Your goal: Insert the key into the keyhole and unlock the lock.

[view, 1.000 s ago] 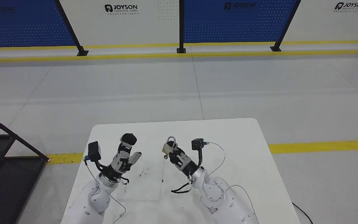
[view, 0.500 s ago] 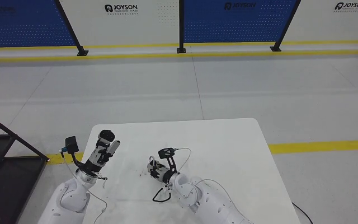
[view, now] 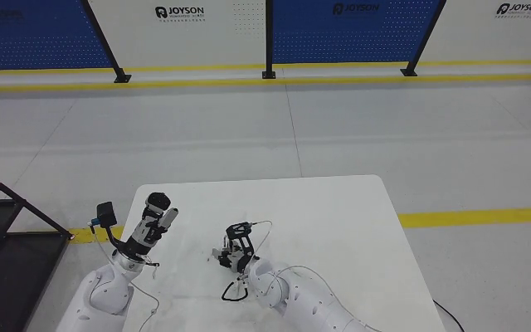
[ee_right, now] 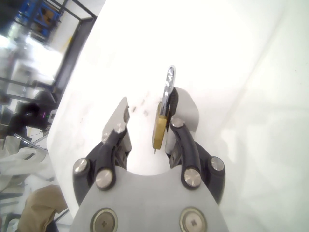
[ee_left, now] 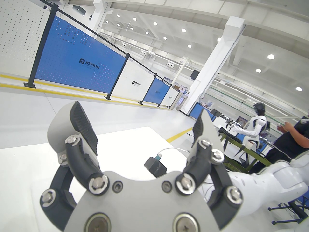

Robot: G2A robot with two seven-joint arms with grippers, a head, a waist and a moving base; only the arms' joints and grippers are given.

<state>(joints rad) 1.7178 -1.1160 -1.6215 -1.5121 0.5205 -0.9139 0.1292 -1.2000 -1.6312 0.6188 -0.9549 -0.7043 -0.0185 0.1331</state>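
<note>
Tabletop [view: 332, 216], white with rounded corners, is seen to carry the right arm low on its left-centre part, while the left arm is raised at its left edge. The left jaws are spread wide, with nothing between the ribbed pads [ee_left: 84, 124]. The right jaws are parted too, close above the tabletop. The lock [ee_right: 159, 131] is seen edge-on between them, touching the inner face of one finger [ee_right: 187, 112] and apart from the other. It is a padlock with a flat brass body and a polished silver shackle [ee_right: 169, 83] that is pointed away from the wrist. A thin dark tip [ee_right: 155, 149] is seen at the body's near end; whether it is the key cannot be told. A few small dark marks [ee_right: 138, 107] are scattered on the tabletop just beside the lock.
</note>
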